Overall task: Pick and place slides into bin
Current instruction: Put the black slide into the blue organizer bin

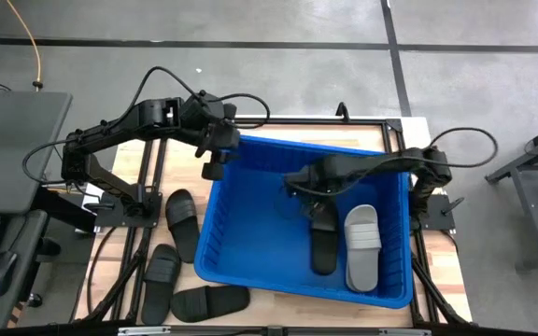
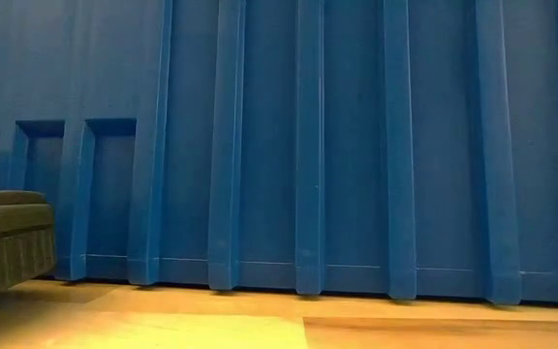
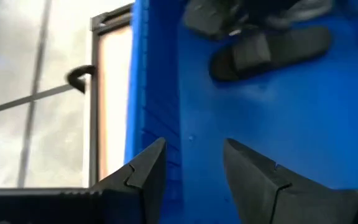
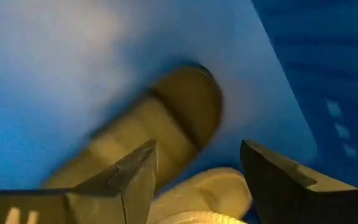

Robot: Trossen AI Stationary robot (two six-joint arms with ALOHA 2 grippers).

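**Two slides in the bin, three left on the table**

By my count the job is under half done. Inside the large bright blue ribbed plastic bin [image 1: 250, 252] lie two rubber slides: a black one [image 1: 323, 245] and a light grey one [image 1: 362, 247], side by side toward the bin's right half. Three more black rubber slides wait outside on the wooden table [image 1: 437, 271], all to the left of the bin: one [image 1: 182, 222] just beside the bin's left wall, one [image 1: 162, 280] further toward the near-left corner, and one [image 1: 210, 301] lying crosswise close to the bin's near-left corner.

My right gripper [image 4: 197, 180] hangs inside the bin over the two dropped slides, fingers spread apart and holding nothing; the wrist view looks straight down onto the black sole and the pale one beside it. My left gripper [image 3: 194, 168] hovers over the bin's far-left rim, fingers likewise parted and empty, with the blue floor and the black slide visible beyond.

What stands in my way, I judge, is reach: every remaining slide sits on the left, so the work falls to my left arm, which must swing back off the rim and down beside the tall blue wall. The slide tucked against that wall leaves little room for a finger on the bin side. A dark metal frame [image 1: 129, 201] also crowds the table's left edge.
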